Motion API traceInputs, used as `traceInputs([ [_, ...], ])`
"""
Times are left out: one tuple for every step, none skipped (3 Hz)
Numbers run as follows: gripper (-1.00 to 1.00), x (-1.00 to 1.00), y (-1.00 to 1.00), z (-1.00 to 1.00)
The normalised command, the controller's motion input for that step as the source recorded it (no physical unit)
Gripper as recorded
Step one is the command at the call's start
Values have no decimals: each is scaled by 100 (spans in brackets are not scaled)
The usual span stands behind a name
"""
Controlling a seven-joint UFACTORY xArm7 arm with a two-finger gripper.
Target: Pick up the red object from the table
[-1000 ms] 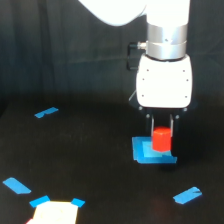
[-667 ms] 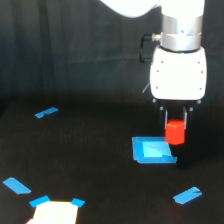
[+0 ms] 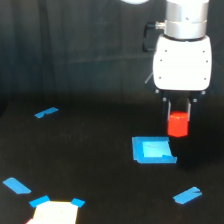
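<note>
The gripper (image 3: 178, 116) hangs from the white wrist housing (image 3: 181, 62) of the xArm6 arm (image 3: 186, 17) toward the exterior view's right, its two dark fingers (image 3: 169, 109) pointing straight down. The fingers are drawn in narrow and clamp the red object (image 3: 178, 124) between them, one finger on each side of its upper part. The red object is a small, bright red-orange block, upright, with its lower half showing below the fingertips. It is lifted clear of the table (image 3: 90, 165) and touches nothing but the fingers.

Below it and toward the exterior view's left lies the flat blue square tray (image 3: 153, 150), resting on the black surface with a paler patch at its centre. The red object hangs just beyond the tray's upper right corner, apart from it.

Strips of blue tape are scattered over the table: one strip (image 3: 46, 112) toward the far left, one strip (image 3: 187, 195) near the front right, and another (image 3: 16, 185) by the front left edge. At the front edge, left of centre, a pale paper patch (image 3: 54, 213) is held down with blue tape at its corners.
</note>
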Motion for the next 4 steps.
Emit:
traceInputs([
  [-97,100,-8,100],
  [-75,-22,-39,43],
  [-99,-3,-16,46],
  [-100,-28,0,45],
])
